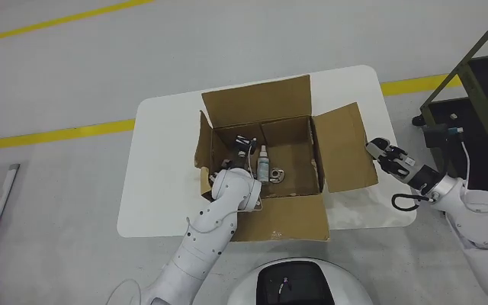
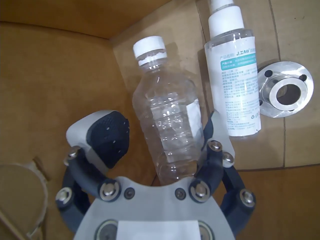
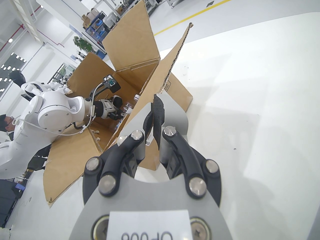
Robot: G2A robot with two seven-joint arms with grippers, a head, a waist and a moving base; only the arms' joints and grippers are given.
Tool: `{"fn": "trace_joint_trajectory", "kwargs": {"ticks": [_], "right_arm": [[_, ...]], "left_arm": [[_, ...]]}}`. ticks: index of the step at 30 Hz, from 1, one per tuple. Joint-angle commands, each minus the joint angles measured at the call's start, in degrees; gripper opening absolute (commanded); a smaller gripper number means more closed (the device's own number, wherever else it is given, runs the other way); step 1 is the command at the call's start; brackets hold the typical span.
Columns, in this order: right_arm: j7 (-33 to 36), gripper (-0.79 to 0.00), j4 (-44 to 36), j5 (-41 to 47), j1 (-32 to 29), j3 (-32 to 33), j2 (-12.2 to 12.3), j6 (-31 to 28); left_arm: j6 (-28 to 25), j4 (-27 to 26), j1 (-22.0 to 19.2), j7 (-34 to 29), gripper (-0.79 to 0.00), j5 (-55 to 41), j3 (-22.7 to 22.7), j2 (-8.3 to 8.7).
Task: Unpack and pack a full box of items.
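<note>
An open cardboard box (image 1: 259, 99) stands on the white table (image 1: 168, 175). My left gripper (image 2: 163, 121) is down inside it, open, with one finger on each side of a clear plastic bottle (image 2: 165, 91) with a white cap that lies on the box floor. One pad (image 2: 110, 136) stands apart from the bottle. Beside the bottle lie a white spray bottle (image 2: 235, 81) and a metal flange (image 2: 285, 92). My right gripper (image 3: 156, 101) is shut, its tips at the edge of the box's right flap (image 3: 175, 86). I cannot tell whether cardboard is pinched.
All four flaps are folded outward, the back one (image 3: 130, 38) standing up. A torn, curved edge of cardboard shows in the box corner by my left wrist. A dark cart (image 1: 457, 99) stands off the table's right side. Bare table (image 3: 250, 88) lies right of the box.
</note>
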Motion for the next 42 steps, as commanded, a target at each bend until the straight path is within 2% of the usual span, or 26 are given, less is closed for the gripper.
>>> {"fn": "trace_joint_trajectory", "kwargs": {"ticks": [1,2,4,9,11,13,14,15,19,33,42], "right_arm": [[0.0,-0.785,0.1,0.0,0.1,0.0,0.0,0.0],[0.0,-0.785,0.1,0.0,0.1,0.0,0.0,-0.1],[0.0,-0.785,0.1,-0.1,0.2,-0.1,0.0,-0.2],[0.2,-0.785,0.2,-0.1,0.4,-0.3,0.0,-0.1],[0.2,-0.785,0.3,0.0,0.4,-0.3,0.0,-0.1],[0.2,-0.785,0.2,-0.1,0.4,-0.4,0.0,-0.2],[0.1,-0.785,0.2,-0.1,0.5,-0.3,0.0,-0.1],[0.1,-0.785,0.0,-0.1,0.5,-0.3,0.0,-0.1],[0.0,-0.785,-0.4,-0.1,0.5,0.3,0.1,-0.2],[0.1,-0.785,-0.8,-0.7,0.2,1.8,0.3,-0.1],[-0.2,-0.785,-1.1,-1.3,-0.1,2.1,0.3,0.3]], "left_arm": [[0.0,0.6,0.0,0.2,-0.271,0.0,-0.1,-0.20],[0.0,0.9,0.0,0.3,-0.234,0.0,-0.1,-0.30],[-0.1,1.3,-0.1,0.4,-0.215,-0.2,-0.2,-0.51],[-0.3,2.1,-0.1,0.5,-0.394,-0.2,-0.6,-0.92],[-0.5,2.2,0.0,0.5,-0.416,-0.5,-0.9,-1.08],[-0.7,2.1,0.0,0.8,-0.523,-0.7,-1.2,-1.23],[-0.7,1.8,0.2,1.1,-0.690,-1.3,-1.5,-1.30],[-0.7,1.1,0.4,1.3,-0.785,-2.9,-2.1,-1.39],[-1.7,-2.2,1.1,1.7,-0.785,-5.2,-4.2,-1.32],[-5.1,-22.4,6.7,0.0,-0.785,-13.8,-16.2,0.15],[-7.2,-28.5,8.7,-0.5,-0.785,-10.7,-22.7,1.37]]}}
